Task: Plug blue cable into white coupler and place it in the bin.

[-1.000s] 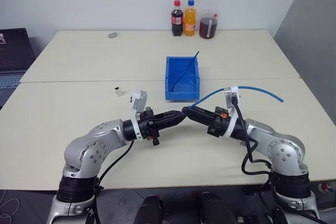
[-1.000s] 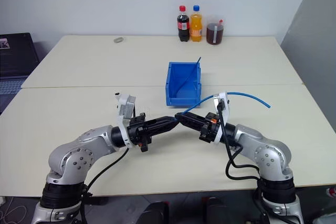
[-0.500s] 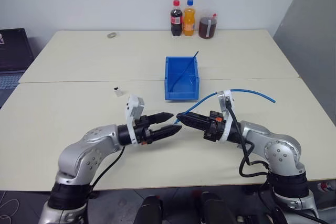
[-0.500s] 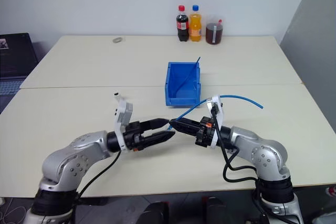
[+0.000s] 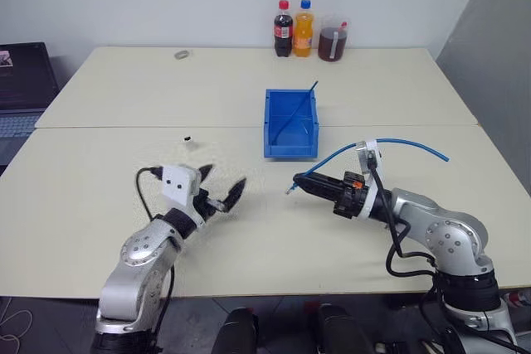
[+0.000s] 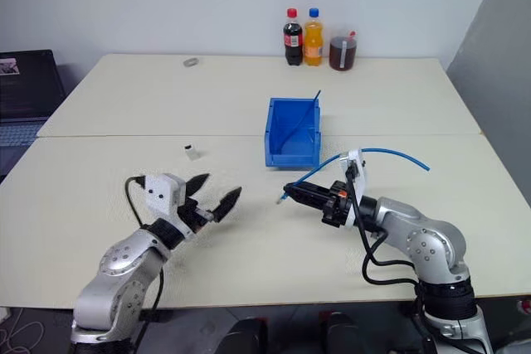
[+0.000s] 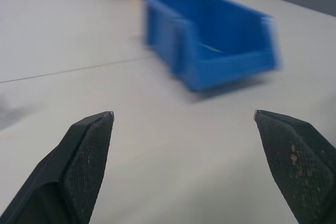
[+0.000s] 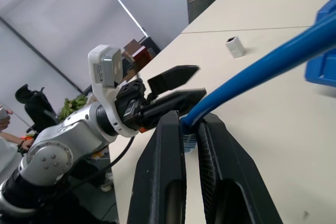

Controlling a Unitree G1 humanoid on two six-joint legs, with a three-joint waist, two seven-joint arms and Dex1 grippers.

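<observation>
The right gripper (image 8: pixel 191 129) pinches the blue cable (image 8: pixel 262 69) near its plug. Beyond it, the left gripper (image 8: pixel 176 85) stands open. The white coupler (image 8: pixel 234 46) lies on the table (image 8: pixel 273 129).

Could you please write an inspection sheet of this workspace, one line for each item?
Surface: two pale tables pushed together, one seam across.
Job's things: blue cable clamped near its plug, the rest arching behind the right arm; white coupler loose on the table, not yet plugged; bin mid-table with a thin dark strand leaning inside.
Clutter: three drink containers at the far edge; small grey object far left.
Grippers: left gripper open, holding nothing; right gripper shut on the cable.
Cables: black wires along both arms.
Surroundings: laptop at left; white wall behind.
</observation>
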